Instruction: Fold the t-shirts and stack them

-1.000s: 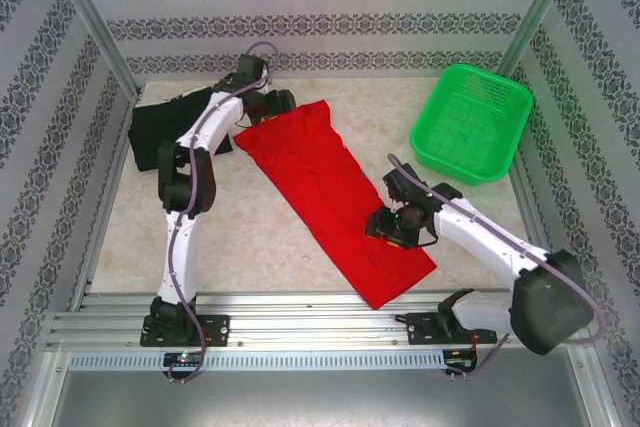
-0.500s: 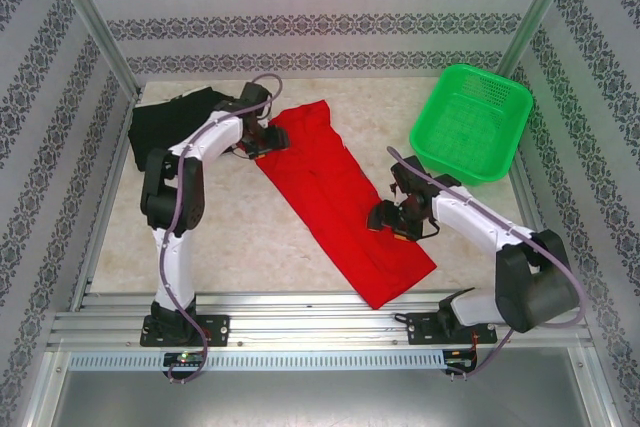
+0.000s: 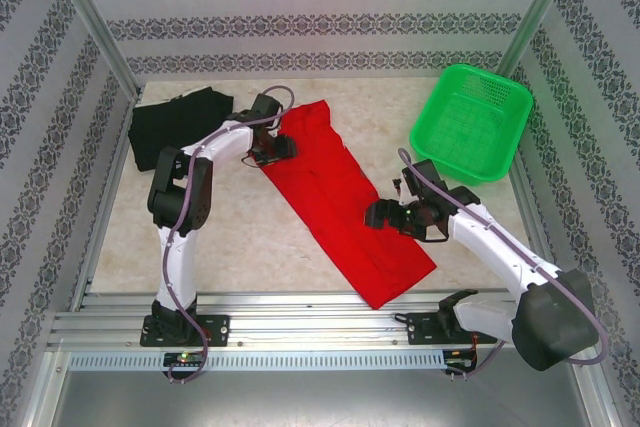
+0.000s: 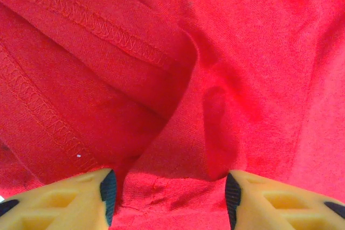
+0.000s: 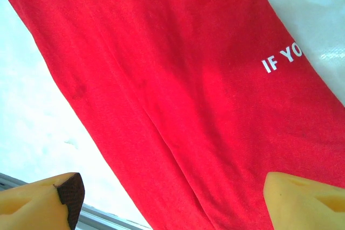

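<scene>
At the far left of the table, the black t-shirt (image 3: 175, 127) lies in a flat dark rectangle, and it looks neatly folded. Just to its right, the left gripper (image 4: 168, 195) presses down on the far end of the red t-shirt (image 3: 340, 207). Its jaws are apart and straddle a raised wrinkle and stitched hems, but they have not pinched the cloth.

The red t-shirt lies as a long narrow strip running diagonally from the far middle of the table to the near right. It seems to have been folded lengthwise, but not yet crosswise. The right gripper (image 5: 172, 189) hovers over the near half of the strip with its jaws spread wide and nothing between them, beside the white lettering (image 5: 283, 58). The shirts lie apart and unstacked, so part of the task appears to remain.

At the far right stands a green mesh basket (image 3: 470, 122).

The table (image 3: 240, 237) is pale, speckled and smooth, with aluminium rails (image 3: 320, 327) along its near edge. White walls (image 3: 320, 7) with grey ornamental bands close in the three other sides, and there are metal posts at the far corners.
</scene>
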